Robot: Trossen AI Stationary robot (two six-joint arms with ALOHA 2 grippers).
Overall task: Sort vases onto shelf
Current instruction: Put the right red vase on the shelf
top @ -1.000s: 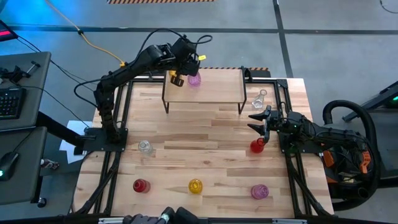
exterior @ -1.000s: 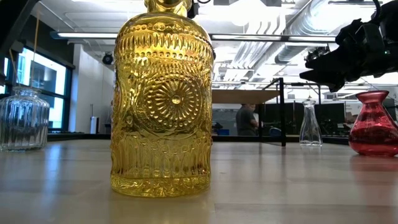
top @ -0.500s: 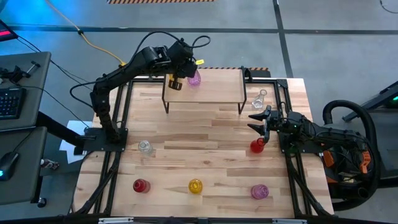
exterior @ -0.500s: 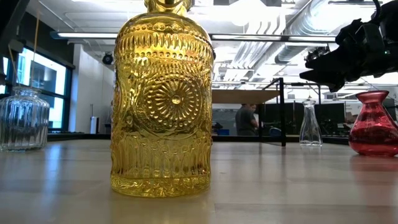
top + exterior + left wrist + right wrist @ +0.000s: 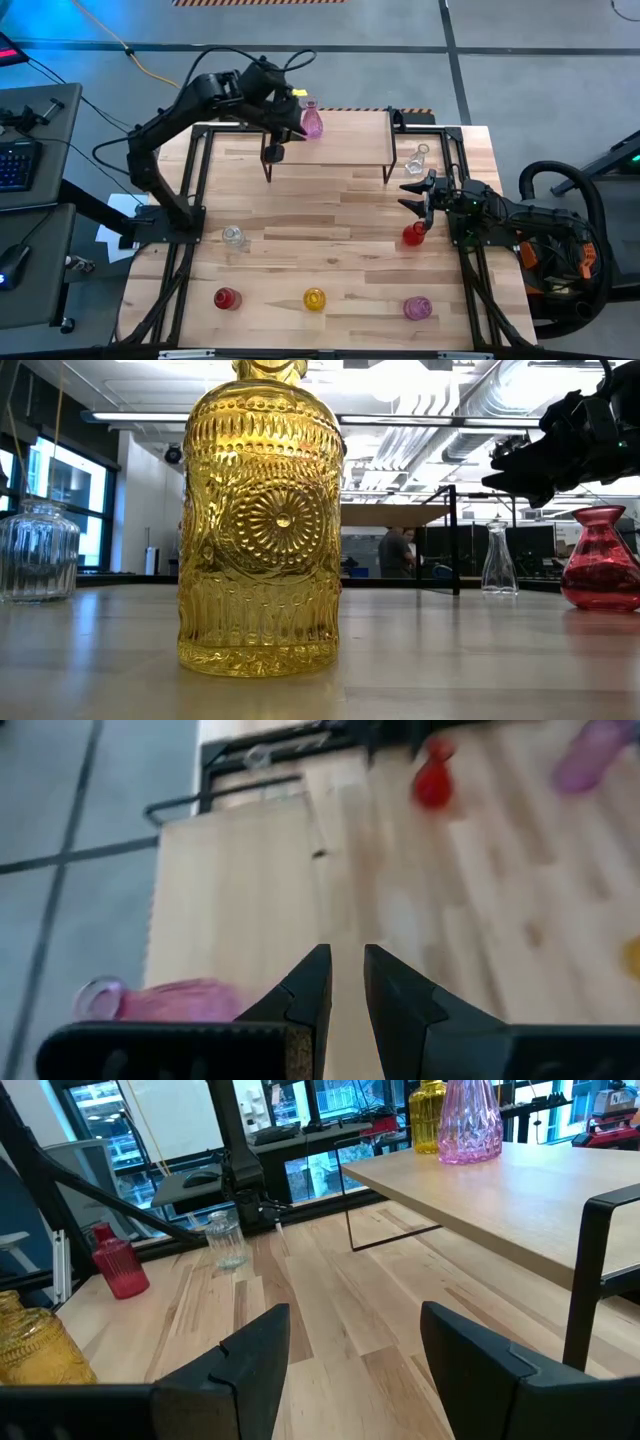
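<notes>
The shelf [image 5: 345, 140] stands at the table's far side. On its left part a pink vase [image 5: 312, 120] stands upright, and the right wrist view shows a yellow vase [image 5: 428, 1115] beside it. My left gripper [image 5: 274, 150] hovers above the shelf's left end, a narrow gap between its fingers [image 5: 347, 982] and nothing in it; the pink vase [image 5: 160, 1000] is close beside it. My right gripper [image 5: 415, 195] waits open at the table's right, just beyond a red vase [image 5: 414, 235]. Other vases stand on the table: clear [image 5: 233, 237], red [image 5: 227, 298], yellow [image 5: 314, 299], pink [image 5: 417, 307], clear [image 5: 418, 158].
The shelf's right half [image 5: 540, 1190] is bare wood. Black frame rails [image 5: 195, 170] run along both table sides. In the low view the front yellow vase [image 5: 262, 520] fills the middle, and a person [image 5: 397, 550] stands in the room behind.
My left gripper has risen from beside the pink vase and drawn back toward the shelf's left end, rolling about its own axis as it went. The vases and the right arm have kept still.
</notes>
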